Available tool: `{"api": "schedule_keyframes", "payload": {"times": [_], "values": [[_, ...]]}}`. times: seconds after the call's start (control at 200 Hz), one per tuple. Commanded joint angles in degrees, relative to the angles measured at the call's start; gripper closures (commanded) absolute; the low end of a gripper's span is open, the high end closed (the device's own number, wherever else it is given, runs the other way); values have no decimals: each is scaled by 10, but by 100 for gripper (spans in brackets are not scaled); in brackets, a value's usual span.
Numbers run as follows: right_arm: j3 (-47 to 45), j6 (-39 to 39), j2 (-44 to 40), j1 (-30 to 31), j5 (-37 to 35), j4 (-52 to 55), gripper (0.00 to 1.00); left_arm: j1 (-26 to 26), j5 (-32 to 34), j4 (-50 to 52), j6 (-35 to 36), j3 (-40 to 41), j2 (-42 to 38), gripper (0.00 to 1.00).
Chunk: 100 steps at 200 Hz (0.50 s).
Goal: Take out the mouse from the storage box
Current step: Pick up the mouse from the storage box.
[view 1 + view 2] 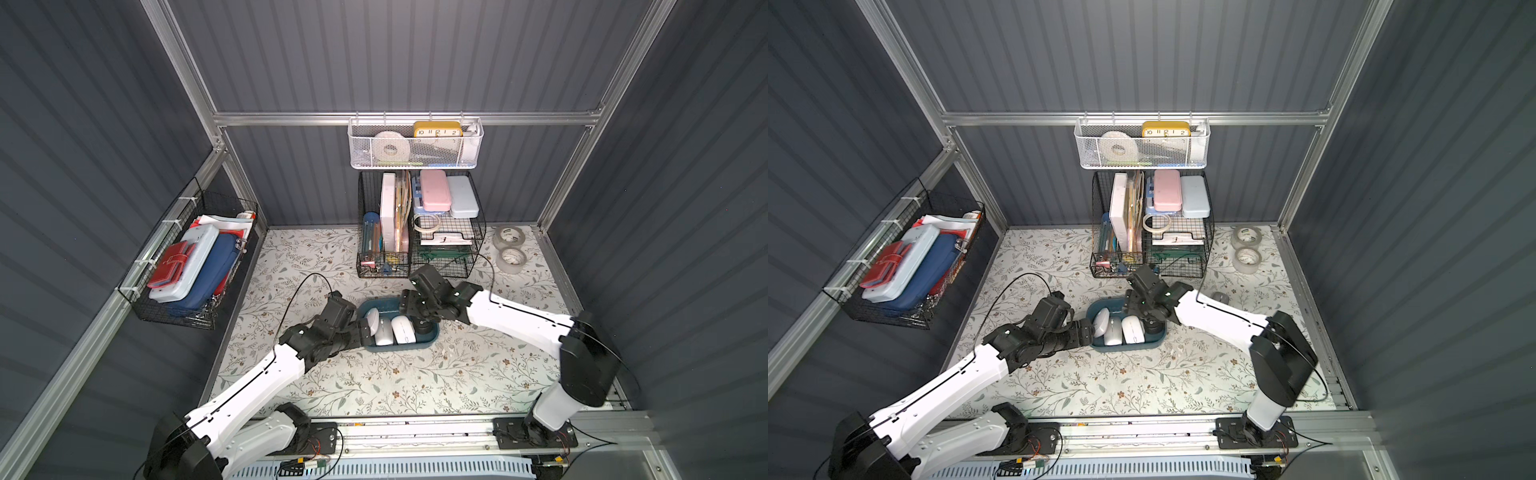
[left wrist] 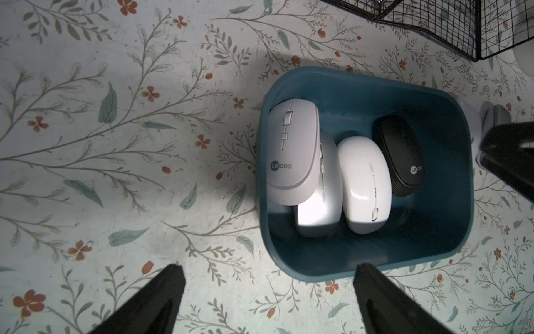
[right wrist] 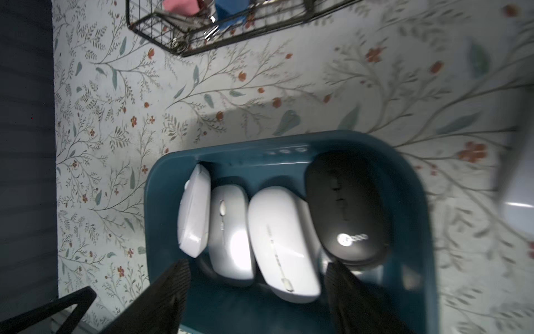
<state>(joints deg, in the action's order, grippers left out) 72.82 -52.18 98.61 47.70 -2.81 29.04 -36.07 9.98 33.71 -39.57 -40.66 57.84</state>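
The teal storage box (image 1: 399,348) (image 1: 1125,348) sits mid-table with several mice side by side in it. A white mouse (image 2: 291,153) leans on a silver one (image 2: 318,214); beside them lie another white mouse (image 2: 365,185) and a black mouse (image 2: 400,156) (image 3: 346,211). My left gripper (image 1: 365,330) (image 2: 270,270) stands open at the box's left end, one finger by the rim (image 2: 318,276), nothing between its fingers. My right gripper (image 1: 406,306) (image 3: 257,264) hangs open over the box's far side. Its fingers are above the mice, around none of them.
Black wire baskets (image 1: 419,232) full of stationery stand just behind the box, under a white mesh basket (image 1: 415,143) on the wall. Two tape rolls (image 1: 509,245) lie at the back right. A small grey rounded thing (image 1: 1220,297) lies right of the box. Another wire basket (image 1: 187,266) hangs on the left wall.
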Motion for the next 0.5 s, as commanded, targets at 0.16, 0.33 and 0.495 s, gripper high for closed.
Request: {"api": "schedule_keyframes", "payload": {"times": [0.16, 0.33, 0.495], "values": [[92, -32, 119, 32, 43, -21, 22, 1, -38, -49, -74, 75, -48, 1], [118, -34, 159, 34, 51, -27, 22, 1, -45, -60, -67, 92, -60, 1], [145, -33, 195, 35, 57, -27, 27, 1, -58, -78, -71, 108, -55, 1]]}}
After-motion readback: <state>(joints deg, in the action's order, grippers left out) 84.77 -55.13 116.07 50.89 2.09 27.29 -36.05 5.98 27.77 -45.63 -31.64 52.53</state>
